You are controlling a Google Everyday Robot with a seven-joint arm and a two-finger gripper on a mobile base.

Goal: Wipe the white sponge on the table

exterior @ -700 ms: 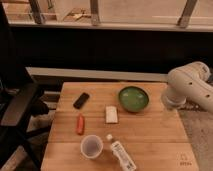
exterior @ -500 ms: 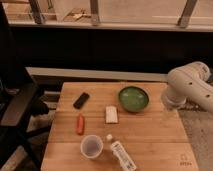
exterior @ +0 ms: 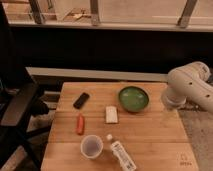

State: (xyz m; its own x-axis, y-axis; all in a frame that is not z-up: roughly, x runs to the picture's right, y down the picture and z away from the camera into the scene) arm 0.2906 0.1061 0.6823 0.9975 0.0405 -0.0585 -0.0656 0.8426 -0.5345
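The white sponge (exterior: 111,114) lies flat near the middle of the light-wood table (exterior: 155,135), just left and in front of the green bowl (exterior: 133,98). My white arm (exterior: 190,87) hangs over the table's right edge, well to the right of the sponge. The gripper itself does not show in this view; only the arm's rounded links are seen. Nothing touches the sponge.
A black phone (exterior: 81,100) lies at the back left, and a small orange object (exterior: 80,124) in front of it. A pale cup (exterior: 92,146) and a lying white labelled bottle (exterior: 121,154) are near the front edge. A dark chair (exterior: 20,105) stands left of the table.
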